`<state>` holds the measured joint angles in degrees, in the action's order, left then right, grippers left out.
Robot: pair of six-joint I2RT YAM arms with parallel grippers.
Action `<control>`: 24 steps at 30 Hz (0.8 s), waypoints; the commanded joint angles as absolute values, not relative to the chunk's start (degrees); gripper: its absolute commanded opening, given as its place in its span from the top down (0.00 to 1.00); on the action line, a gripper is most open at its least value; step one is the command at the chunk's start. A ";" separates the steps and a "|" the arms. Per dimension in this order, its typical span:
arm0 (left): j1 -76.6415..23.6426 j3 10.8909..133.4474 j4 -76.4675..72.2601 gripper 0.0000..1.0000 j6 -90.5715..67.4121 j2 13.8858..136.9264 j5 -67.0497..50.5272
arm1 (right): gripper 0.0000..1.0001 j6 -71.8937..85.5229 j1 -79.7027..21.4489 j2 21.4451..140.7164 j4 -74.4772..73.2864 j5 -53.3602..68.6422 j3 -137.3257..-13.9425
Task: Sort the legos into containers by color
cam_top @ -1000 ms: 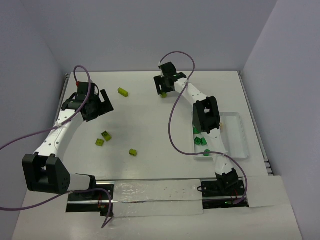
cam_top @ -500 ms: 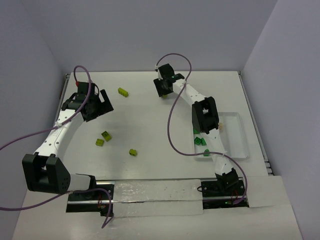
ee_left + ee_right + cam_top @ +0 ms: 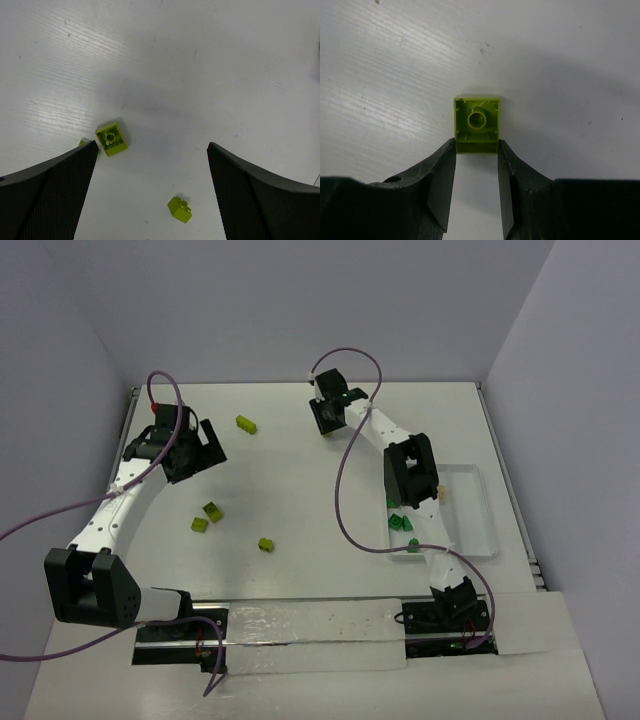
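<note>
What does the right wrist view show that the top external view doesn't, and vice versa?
Right wrist only: an upturned yellow-green brick, its near end pinched between the fingers. Top only: the left arm, four loose bricks, and the tray holding dark green bricks. Both: the right gripper and the white table.

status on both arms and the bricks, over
Left tool open, over loose bricks. Right tool pinching a yellow-green brick on the table. Tray holds green bricks; nothing seen blocking.
</note>
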<state>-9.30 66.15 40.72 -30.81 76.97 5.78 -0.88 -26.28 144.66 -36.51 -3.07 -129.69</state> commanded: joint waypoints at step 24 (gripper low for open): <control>-9.05 69.70 40.16 0.02 -30.41 73.27 1.88 | 0.76 17.84 -12.01 74.21 -20.89 -7.99 -59.90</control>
